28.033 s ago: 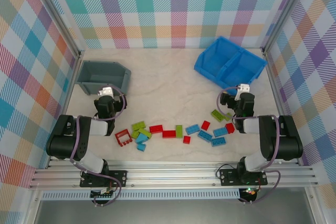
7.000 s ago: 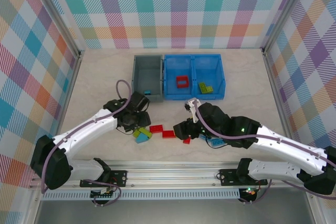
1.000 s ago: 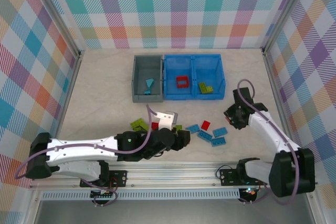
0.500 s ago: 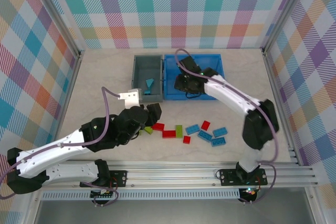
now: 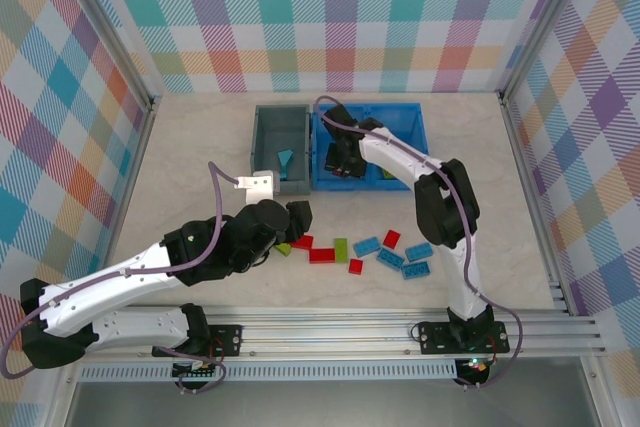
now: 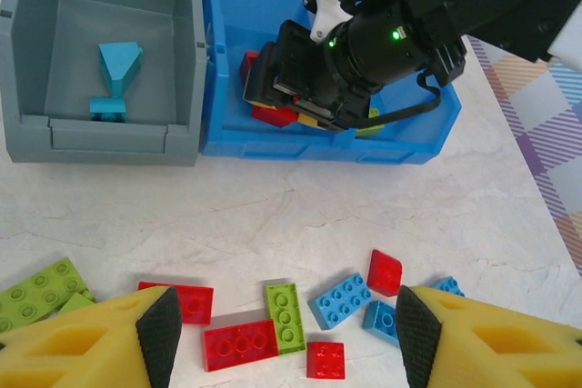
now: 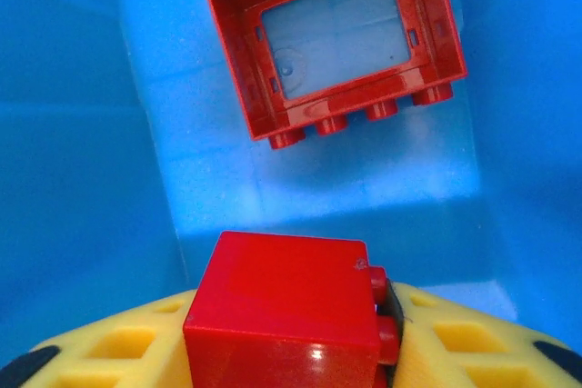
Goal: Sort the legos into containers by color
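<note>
While the left claw [image 6: 286,329] hangs wide open over bumpy loose bricks [image 6: 239,343] on the pale table [image 6: 273,215], the right claw [image 7: 291,347] pinches a shiny red square brick [image 7: 282,302] between soft yellow pads [image 7: 118,343]. Past it, in the smooth blue bin [image 7: 82,134], a red open frame [image 7: 341,104] lies flat.

We see a pale marbled table [image 5: 200,147] carrying a blue bin [image 5: 400,110], a grey bin [image 5: 275,127] touching its left side. Red, blue and green legos [image 5: 390,259] lie scattered on its near side.
</note>
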Robot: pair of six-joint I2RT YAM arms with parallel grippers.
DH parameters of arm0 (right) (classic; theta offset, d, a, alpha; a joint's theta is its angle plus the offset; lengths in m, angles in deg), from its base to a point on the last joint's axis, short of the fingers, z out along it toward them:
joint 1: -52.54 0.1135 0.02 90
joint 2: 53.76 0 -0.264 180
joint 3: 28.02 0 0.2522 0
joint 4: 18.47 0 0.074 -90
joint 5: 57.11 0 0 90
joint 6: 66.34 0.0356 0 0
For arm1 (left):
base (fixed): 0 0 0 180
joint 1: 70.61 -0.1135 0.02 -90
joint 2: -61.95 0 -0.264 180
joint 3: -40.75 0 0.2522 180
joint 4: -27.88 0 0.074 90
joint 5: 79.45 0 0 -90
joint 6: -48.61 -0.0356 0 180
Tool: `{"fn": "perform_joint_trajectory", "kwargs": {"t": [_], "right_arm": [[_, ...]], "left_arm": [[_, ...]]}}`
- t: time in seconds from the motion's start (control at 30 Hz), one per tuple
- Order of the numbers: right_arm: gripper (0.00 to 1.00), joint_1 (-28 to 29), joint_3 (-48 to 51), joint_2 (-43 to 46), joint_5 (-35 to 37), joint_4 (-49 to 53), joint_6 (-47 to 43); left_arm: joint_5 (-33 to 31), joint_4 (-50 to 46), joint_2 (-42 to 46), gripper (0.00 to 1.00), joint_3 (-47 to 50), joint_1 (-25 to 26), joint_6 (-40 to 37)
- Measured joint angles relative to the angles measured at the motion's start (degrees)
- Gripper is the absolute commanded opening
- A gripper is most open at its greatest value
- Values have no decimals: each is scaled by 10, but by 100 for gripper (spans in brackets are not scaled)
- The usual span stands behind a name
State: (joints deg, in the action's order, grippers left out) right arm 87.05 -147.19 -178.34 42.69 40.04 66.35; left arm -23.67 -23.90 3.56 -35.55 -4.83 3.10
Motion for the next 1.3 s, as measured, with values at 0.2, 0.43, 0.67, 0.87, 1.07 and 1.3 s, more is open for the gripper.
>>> {"fn": "perform_joint_trajectory", "kwargs": {"t": [0.2, 0.43, 0.67, 0.87, 1.07, 1.3], "right_arm": [[70, 0, -12, -5, -13, 3, -4], [67, 12, -12, 40, -1, 17, -17], [68, 35, 80, 272, 45, -12, -48], [75, 34, 316, 577, 47, -38, -75], [85, 32, 463, 807, -25, 26, -70], [89, 32, 457, 937, -64, 90, -48]], "left_arm": [[7, -10, -1, 65, 0, 0, 0], [24, -11, -21, 65, 0, -2, -2], [134, -7, -87, 66, -19, -38, -67], [265, -8, -244, 68, -90, -45, -191], [336, -11, -385, 71, -141, -45, -293], [346, -11, -506, 73, -206, -44, -367]]}}
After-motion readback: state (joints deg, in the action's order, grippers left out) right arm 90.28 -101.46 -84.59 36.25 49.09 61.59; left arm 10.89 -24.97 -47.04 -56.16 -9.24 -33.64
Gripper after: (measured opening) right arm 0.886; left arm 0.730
